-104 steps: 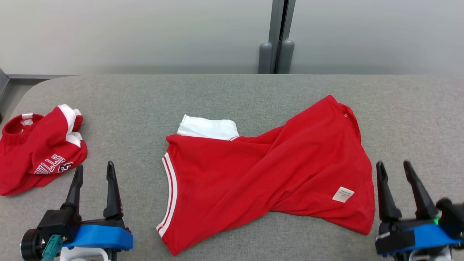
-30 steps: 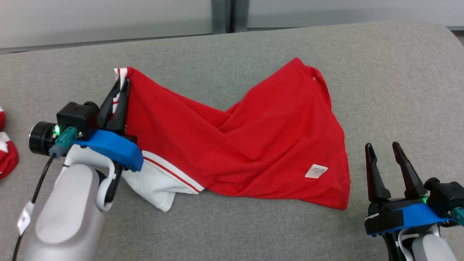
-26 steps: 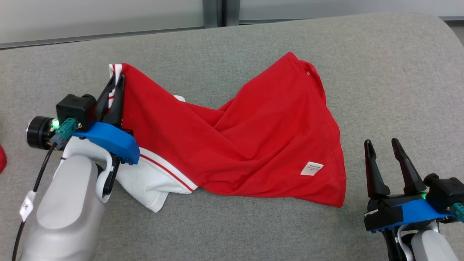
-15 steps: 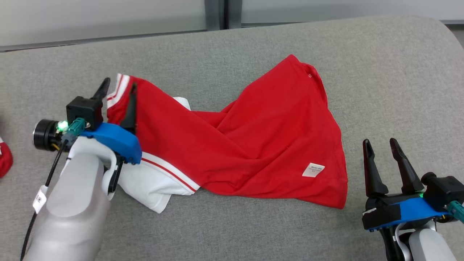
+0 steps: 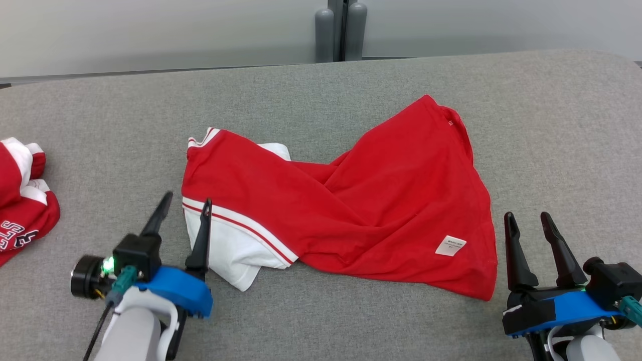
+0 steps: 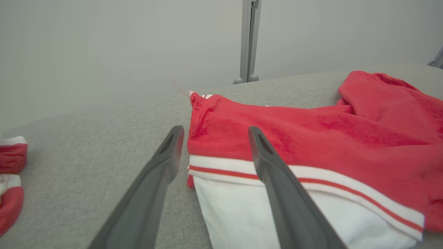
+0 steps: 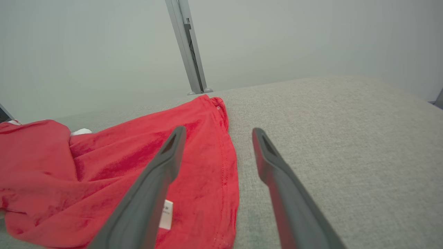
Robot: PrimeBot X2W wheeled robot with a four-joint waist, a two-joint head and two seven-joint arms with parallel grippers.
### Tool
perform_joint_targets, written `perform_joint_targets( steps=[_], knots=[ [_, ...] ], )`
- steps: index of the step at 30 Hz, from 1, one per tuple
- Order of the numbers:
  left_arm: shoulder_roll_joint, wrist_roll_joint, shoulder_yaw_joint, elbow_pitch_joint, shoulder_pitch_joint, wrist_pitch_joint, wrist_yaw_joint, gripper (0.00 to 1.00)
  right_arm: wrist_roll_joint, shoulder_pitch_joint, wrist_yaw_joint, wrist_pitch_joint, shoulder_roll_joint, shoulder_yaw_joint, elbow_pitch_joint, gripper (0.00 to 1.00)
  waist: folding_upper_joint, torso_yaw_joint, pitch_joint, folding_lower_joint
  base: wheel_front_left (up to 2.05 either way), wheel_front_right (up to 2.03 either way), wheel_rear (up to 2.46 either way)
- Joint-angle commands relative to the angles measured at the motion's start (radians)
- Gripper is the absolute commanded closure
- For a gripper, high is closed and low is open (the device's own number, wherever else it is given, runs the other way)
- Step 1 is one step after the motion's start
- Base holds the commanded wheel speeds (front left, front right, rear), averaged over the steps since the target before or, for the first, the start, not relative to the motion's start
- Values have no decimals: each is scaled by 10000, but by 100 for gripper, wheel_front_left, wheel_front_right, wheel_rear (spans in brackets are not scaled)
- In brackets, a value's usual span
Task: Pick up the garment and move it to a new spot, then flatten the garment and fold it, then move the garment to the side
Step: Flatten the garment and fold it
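Head view: I'm seeing the left gripper [image 5: 187, 197] standing spread wide, gripping nothing. The red garment [image 5: 381, 200] is lying on the grey table [image 5: 301, 90] just to its right. The right gripper [image 5: 526, 214] is gaping too, empty, with the garment to its left.

Left wrist view: the white sleeve [image 6: 242, 214] is edging in between the fingers.

Right wrist view: the hem [image 7: 232, 180] is showing between the fingers.

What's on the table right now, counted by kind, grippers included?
Red-and-white garments: 2, the spread-out shirt and the bunched one with lettering at the left edge
Grippers: 2, left gripper and right gripper, both open and holding nothing
Total: 4
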Motion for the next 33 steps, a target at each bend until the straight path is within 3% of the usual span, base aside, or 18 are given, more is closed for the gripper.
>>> perform_joint_targets(
  steps=[1,14,15,16,17,24,33],
  knots=[
    [-8,-21,-46,4,296,-43,-35,0,-58,67,1,-50,9,-6,-6,0,-1,13,-15,1,0,0,0],
    [-17,-582,-627,2326,358,230,-227,0,75,-114,1,-51,-81,129,1,0,-1,-353,172,1,0,0,0],
    [-59,-626,-675,2507,319,214,-238,18,75,-109,1,-51,-84,105,14,0,-1,-379,159,1,0,0,0],
    [-85,-630,-736,2637,261,180,-248,72,78,-102,1,-50,-87,95,23,0,-1,-406,142,1,0,0,0],
    [-139,-680,-780,2705,185,156,-256,100,82,-80,1,-50,-99,51,19,0,-1,-402,113,1,0,0,0],
    [-215,-708,-816,2147,172,-29,-235,100,10,249,3,-50,-61,-162,30,0,-1,-35,-252,1,0,0,0],
    [-61,-771,-782,-710,1687,345,310,100,-8,590,1,-45,-48,-252,149,0,-1,728,-731,1,0,0,0]
  ],
)
